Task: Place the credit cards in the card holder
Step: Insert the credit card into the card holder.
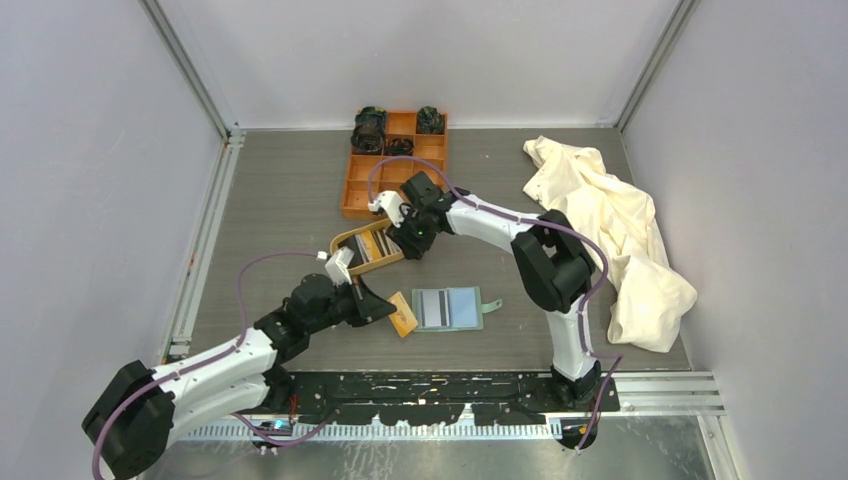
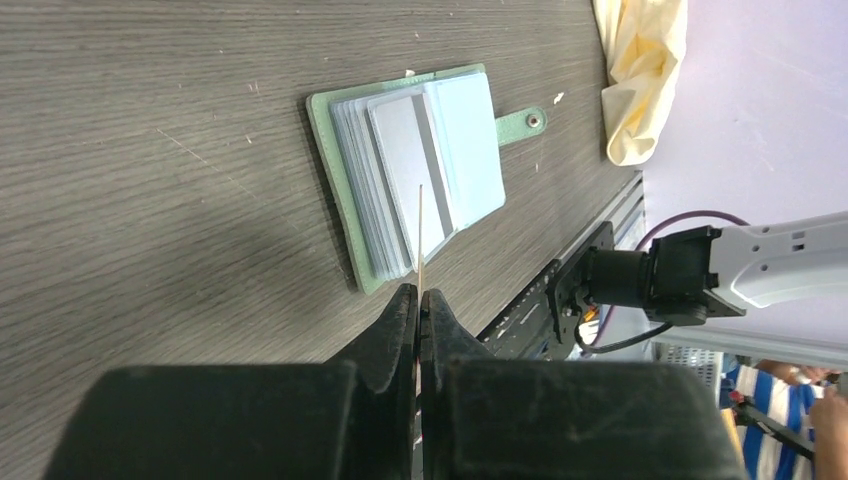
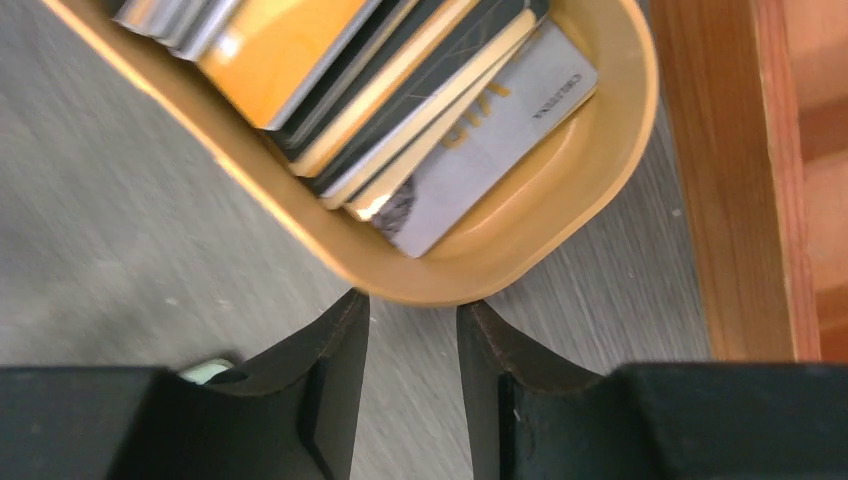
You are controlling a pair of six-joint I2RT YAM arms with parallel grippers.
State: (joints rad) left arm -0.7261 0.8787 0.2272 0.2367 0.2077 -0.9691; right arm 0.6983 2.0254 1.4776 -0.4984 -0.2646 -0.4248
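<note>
The sage-green card holder [image 1: 447, 308] lies open on the table with pale cards in its pockets, also in the left wrist view [image 2: 415, 170]. My left gripper [image 1: 385, 305] [image 2: 419, 293] is shut on a thin tan credit card [image 1: 403, 318], seen edge-on [image 2: 420, 235], just left of the holder. Several more credit cards [image 3: 490, 140] stand stacked in the oval tan tray [image 1: 347, 240] [image 3: 450, 285]. My right gripper [image 1: 408, 245] [image 3: 412, 305] is open at the tray's rounded end. Its tips sit by the rim, with only bare table between them.
An orange compartment box [image 1: 395, 165] with dark items stands behind the tray; its wall [image 3: 740, 180] is close on the right of my right gripper. A cream cloth [image 1: 610, 230] lies crumpled at the right. Black rails [image 1: 450, 385] run along the near edge.
</note>
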